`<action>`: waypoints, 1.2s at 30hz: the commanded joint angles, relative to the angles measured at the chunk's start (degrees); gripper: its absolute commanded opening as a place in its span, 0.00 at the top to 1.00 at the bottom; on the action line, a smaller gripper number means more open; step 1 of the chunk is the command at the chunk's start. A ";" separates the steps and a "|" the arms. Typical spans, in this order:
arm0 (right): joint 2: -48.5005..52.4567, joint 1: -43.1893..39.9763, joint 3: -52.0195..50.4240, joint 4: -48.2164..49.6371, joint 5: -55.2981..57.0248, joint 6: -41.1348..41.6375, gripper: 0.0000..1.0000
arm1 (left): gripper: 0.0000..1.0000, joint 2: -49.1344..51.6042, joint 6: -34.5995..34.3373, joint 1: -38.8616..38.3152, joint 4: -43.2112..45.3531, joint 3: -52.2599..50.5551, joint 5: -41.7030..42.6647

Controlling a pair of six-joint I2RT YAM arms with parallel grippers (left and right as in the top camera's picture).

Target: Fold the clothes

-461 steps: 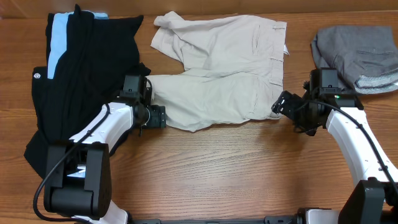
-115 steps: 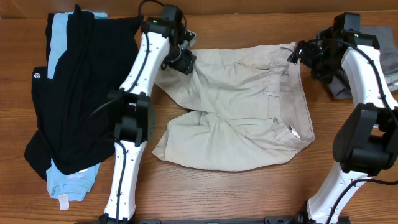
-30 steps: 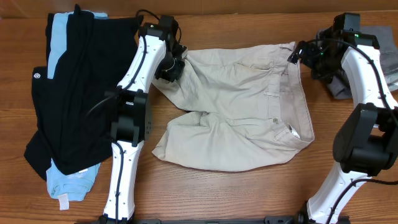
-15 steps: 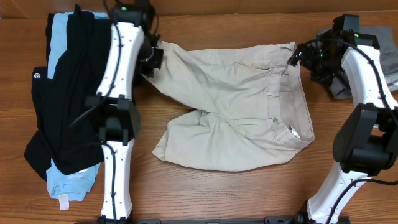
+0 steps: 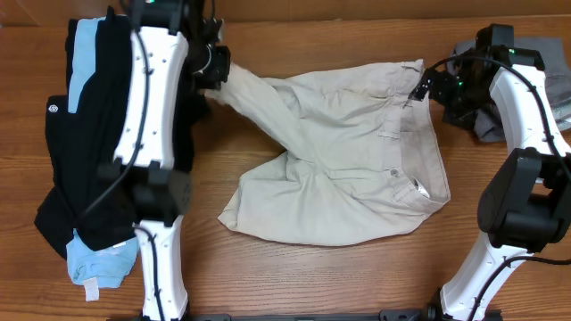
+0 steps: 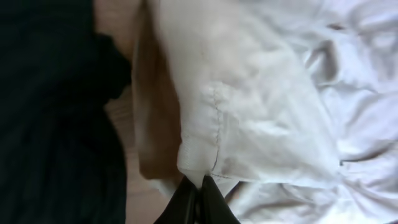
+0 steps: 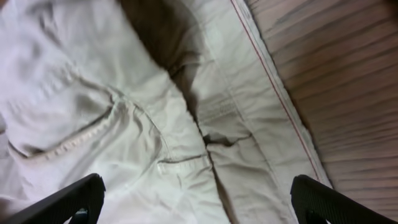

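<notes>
One pair of khaki shorts, spread over middle of tabletop, nearer far edge; waistband toward right edge, one leg stretched toward far-left corner, other leg slack toward near edge. Judged light, soft and limp: likely to sag and crease wherever unsupported, unlikely to slip from a pinch, nothing fragile save buttons. Best taken at stitched hems and waistband corners, for a firm pinch on doubled fabric. Left gripper: fingers closed tight on hem of stretched leg, clamp plain in left wrist view, cloth drawn into a ridge away from pinch. Right gripper: fingers spread wide, poised over far waistband corner beside back pocket; holds nothing; impossible to tell whether touching cloth. Several black garments plus light-blue one, heaped along left edge, unfolded. One grey garment at far-right corner, partly behind right arm.
</notes>
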 commanded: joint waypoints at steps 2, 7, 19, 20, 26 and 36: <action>-4.35 -0.04 1.05 -0.50 -4.48 -1.16 0.02 | 0.96 -9.99 -1.46 -0.02 -0.17 -3.06 -4.09; -8.81 -0.04 1.05 -1.38 -4.72 -1.18 0.00 | 0.96 -12.87 -1.44 -0.20 -0.20 -13.44 -4.00; -6.16 5.53 1.03 7.28 -3.87 -4.22 0.00 | 0.96 -12.63 -0.74 -0.76 8.72 -41.40 -4.52; -5.42 6.40 1.03 9.35 -3.45 -4.20 0.00 | 0.96 -12.63 -0.74 -0.76 9.64 -42.14 -4.52; 0.17 10.64 1.03 20.35 -0.74 -4.15 0.01 | 0.96 -12.66 -0.74 -0.76 11.54 -42.56 -4.55; 8.44 12.61 1.03 26.23 -0.13 -4.33 0.16 | 0.96 -12.66 -0.74 -0.76 12.76 -42.58 -4.55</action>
